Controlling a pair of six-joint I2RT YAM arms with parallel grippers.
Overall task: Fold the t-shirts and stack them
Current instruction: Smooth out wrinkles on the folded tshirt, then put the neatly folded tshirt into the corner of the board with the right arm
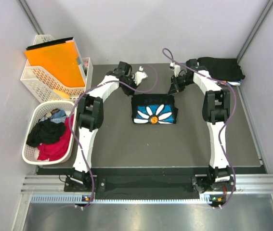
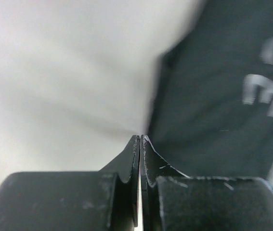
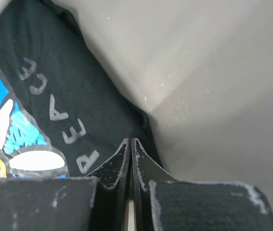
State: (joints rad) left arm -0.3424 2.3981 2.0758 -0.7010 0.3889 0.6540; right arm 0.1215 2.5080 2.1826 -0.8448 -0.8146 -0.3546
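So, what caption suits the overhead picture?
Left gripper and right gripper, both shut, near a folded black daisy-print cloth t-shirt.

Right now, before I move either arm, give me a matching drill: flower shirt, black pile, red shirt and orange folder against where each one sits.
Things
1 flower shirt
2 black pile
3 red shirt
4 orange folder

Places
A far right corner of the table
B in the oval basket at the left edge
C folded, mid-table
D upright in the far-left rack

Pairs: 1-C, 2-A, 3-B, 4-D
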